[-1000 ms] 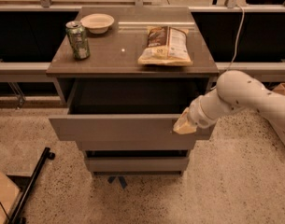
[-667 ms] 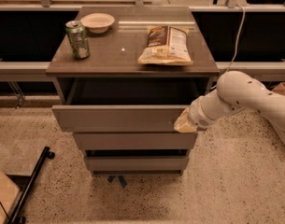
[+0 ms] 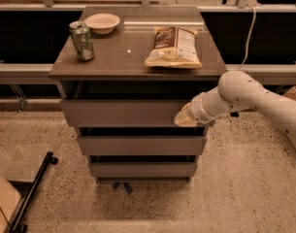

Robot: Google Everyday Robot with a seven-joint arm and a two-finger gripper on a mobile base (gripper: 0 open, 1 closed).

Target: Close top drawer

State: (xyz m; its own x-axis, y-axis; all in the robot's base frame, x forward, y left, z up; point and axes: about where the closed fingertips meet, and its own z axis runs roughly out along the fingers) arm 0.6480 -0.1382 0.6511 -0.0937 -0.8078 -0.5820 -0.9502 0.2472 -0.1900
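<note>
Your claw sits at the right end of the top drawer and looks to be touching its flat front. You cannot tell if the claw is spread or pressed together. The top drawer runs off to the left of the claw. It looks almost shut, but it sticks out a bit more than the two lower drawers under the claw.

Here is what could go wrong. You are pushing on one end only, so the drawer may turn a little and get stuck. The claw is close to the drawer's right edge, so it may slip off and miss.

A hard bump could shake the counter. Then the soda can, up and far left of the claw, may tip over. The chip bag just above the claw could slide.
</note>
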